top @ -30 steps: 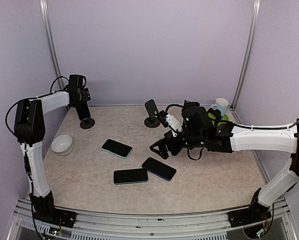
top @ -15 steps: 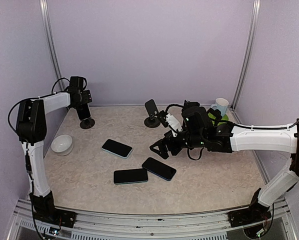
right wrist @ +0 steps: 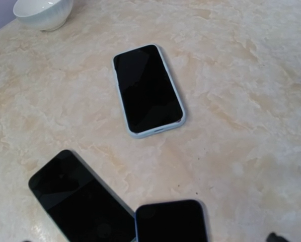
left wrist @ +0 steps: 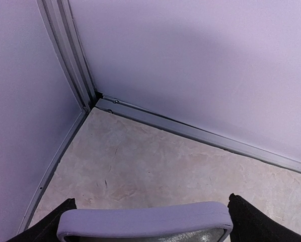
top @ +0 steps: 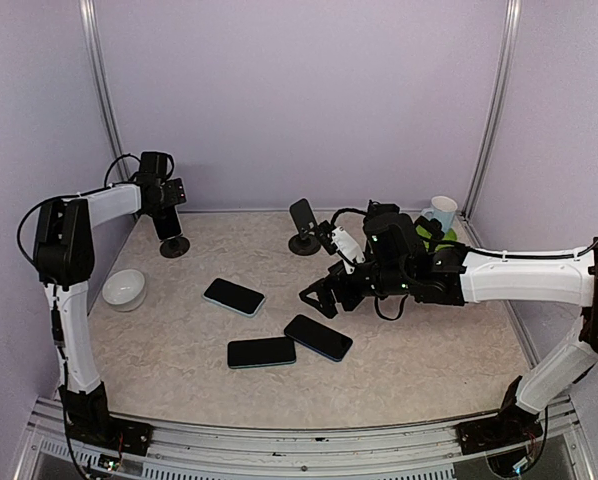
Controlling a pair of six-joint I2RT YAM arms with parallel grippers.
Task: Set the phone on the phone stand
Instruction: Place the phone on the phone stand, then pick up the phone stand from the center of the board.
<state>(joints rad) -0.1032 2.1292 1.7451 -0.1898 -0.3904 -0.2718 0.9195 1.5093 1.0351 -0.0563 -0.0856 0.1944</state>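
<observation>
My left gripper (top: 160, 197) is at the far left corner, open around a phone in a lavender case (left wrist: 143, 221), which rests upright on a black phone stand (top: 174, 246). In the left wrist view only the phone's top edge shows, between my dark fingers (left wrist: 247, 218); the stand is hidden. My right gripper (top: 315, 297) is open and empty, hovering low over the table's middle. Three phones lie flat there: a light-blue-cased one (top: 233, 296) (right wrist: 148, 91), a black one (top: 261, 352) (right wrist: 80, 199) and a dark blue one (top: 318, 337) (right wrist: 173, 222).
A second black stand (top: 304, 243) at the back centre holds a dark phone (top: 302, 214). A white bowl (top: 124, 289) (right wrist: 44, 12) sits at the left. A pale mug (top: 441, 212) and a green item stand at the back right. Walls enclose the back and sides.
The left gripper has opened slightly wider around the phone on the stand. The right arm and the phones on the table have not moved.
</observation>
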